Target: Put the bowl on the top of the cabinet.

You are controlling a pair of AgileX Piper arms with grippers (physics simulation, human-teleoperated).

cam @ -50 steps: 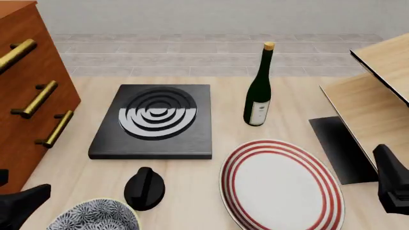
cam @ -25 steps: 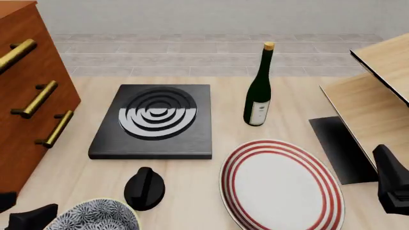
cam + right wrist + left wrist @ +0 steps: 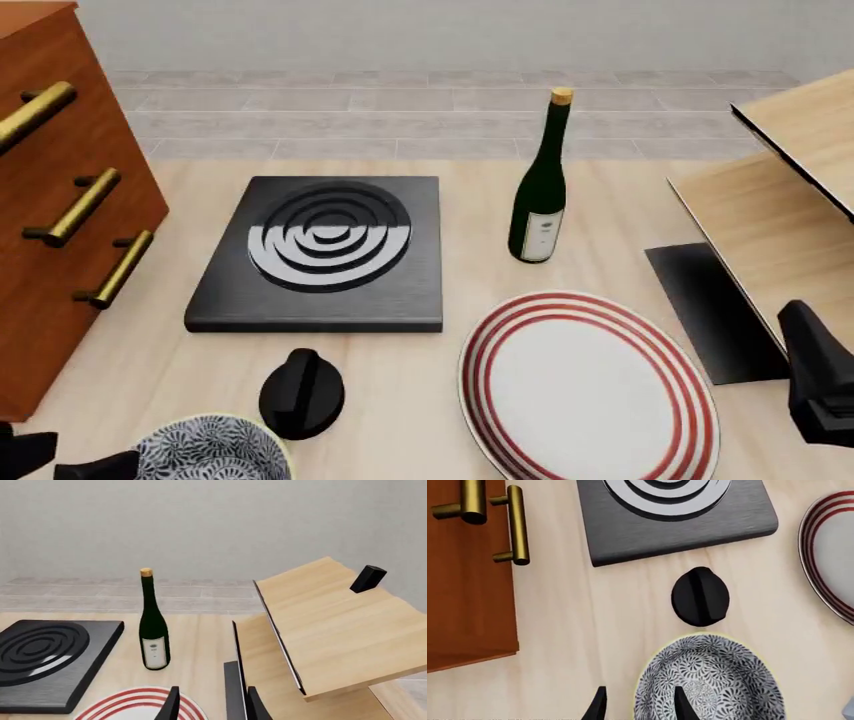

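Left claw [image 3: 635, 705] spread, straddling the rim of the bowl [image 3: 710, 680] on the worktop. Advice: lower until one finger sits inside, then pinch. Right claw [image 3: 208, 705] spread, idle.

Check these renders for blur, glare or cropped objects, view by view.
Front view: sharp, flat light, bowl cropped by the bottom edge. Left wrist view: crisp, soft sheen on the hotplate; left pincer straddles the bowl's rim. Right wrist view: sharp, no glare, bottle fully shown.
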